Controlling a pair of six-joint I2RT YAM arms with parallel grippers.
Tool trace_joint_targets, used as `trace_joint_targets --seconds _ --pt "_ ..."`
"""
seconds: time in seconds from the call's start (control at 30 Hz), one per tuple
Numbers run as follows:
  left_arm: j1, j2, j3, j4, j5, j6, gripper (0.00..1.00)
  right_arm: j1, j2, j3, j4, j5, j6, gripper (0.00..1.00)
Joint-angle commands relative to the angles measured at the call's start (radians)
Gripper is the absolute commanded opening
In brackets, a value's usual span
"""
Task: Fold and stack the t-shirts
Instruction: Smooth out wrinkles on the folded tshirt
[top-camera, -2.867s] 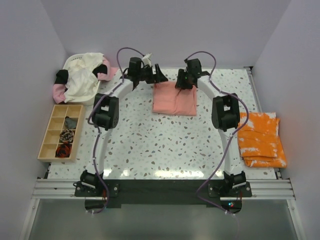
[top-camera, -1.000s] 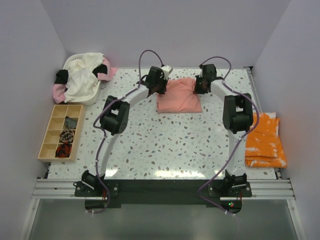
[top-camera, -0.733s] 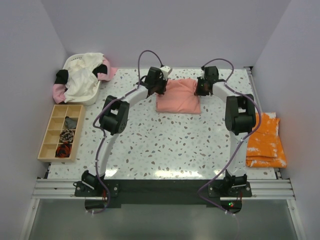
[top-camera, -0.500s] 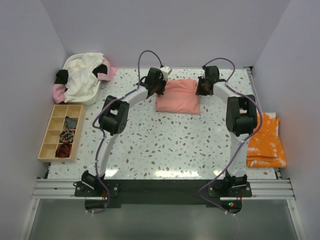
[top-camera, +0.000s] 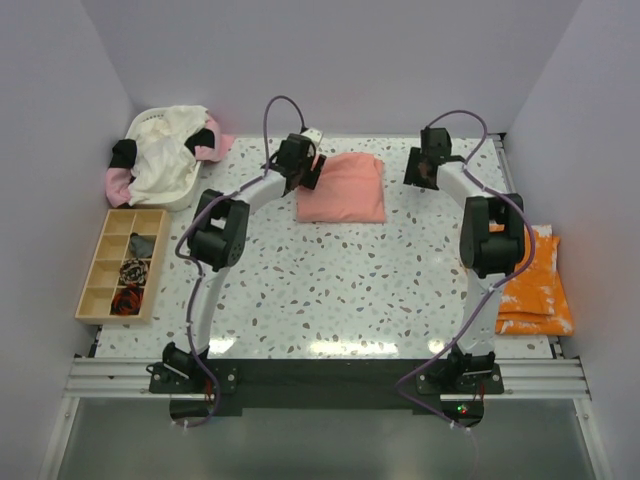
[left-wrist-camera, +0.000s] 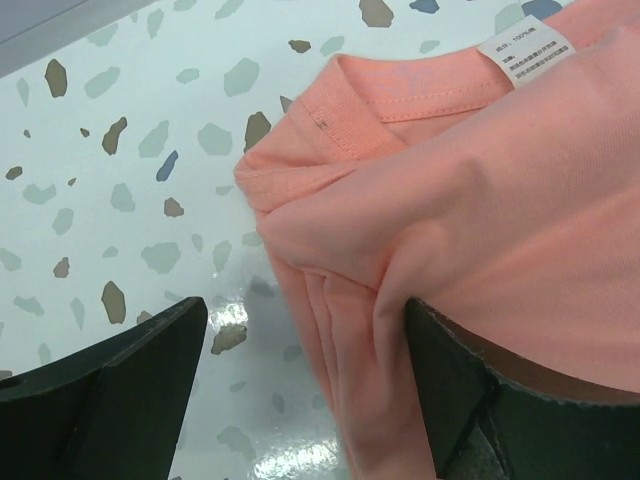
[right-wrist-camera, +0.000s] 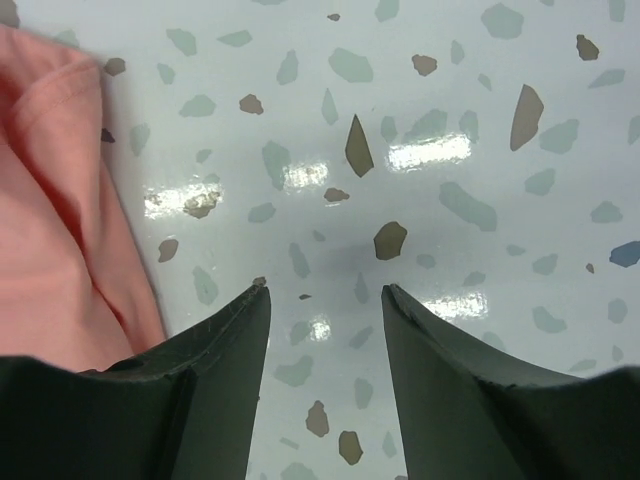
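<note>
The salmon-pink t-shirt (top-camera: 342, 188) lies folded into a soft, puffy rectangle at the far middle of the glossy speckled table (top-camera: 330, 280), with its ribbed collar (left-wrist-camera: 410, 105) and white neck label (left-wrist-camera: 522, 52) showing. The left hand (left-wrist-camera: 305, 312) gapes wide astride its creased corner. The right hand (right-wrist-camera: 325, 290), fingers parted and empty, sits over bare table beside it.

The top camera sits high behind the near edge of the white speckled table (top-camera: 330, 290), looking steeply down over it all. Each wrist camera hangs close above that tabletop, facing down past its own black fingers (left-wrist-camera: 110, 390). All three views share the folded salmon-pink cloth t-shirt (top-camera: 343, 188).
</note>
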Motion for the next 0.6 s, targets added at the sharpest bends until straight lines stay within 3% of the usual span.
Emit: trace_joint_targets --seconds 0.0,0.13,0.3,0.37,0.57 --pt "0.011 -0.077 0.019 -0.023 -0.009 0.017 0.87 0.006 -0.060 0.030 0.058 -0.135 0.007 0.53" --pt "0.011 -0.109 0.043 -0.020 0.033 0.000 0.89 0.007 0.004 0.123 0.063 -0.296 0.039 0.53" --pt "0.014 -0.108 0.091 -0.003 0.054 -0.015 1.00 0.007 0.128 0.274 0.063 -0.368 0.086 0.54" --pt "0.017 -0.086 0.139 -0.017 0.077 -0.023 1.00 0.007 0.163 0.332 0.067 -0.395 0.110 0.57" --pt "0.125 0.006 0.181 -0.016 0.411 -0.225 0.96 0.005 0.274 0.441 0.064 -0.476 0.170 0.58"
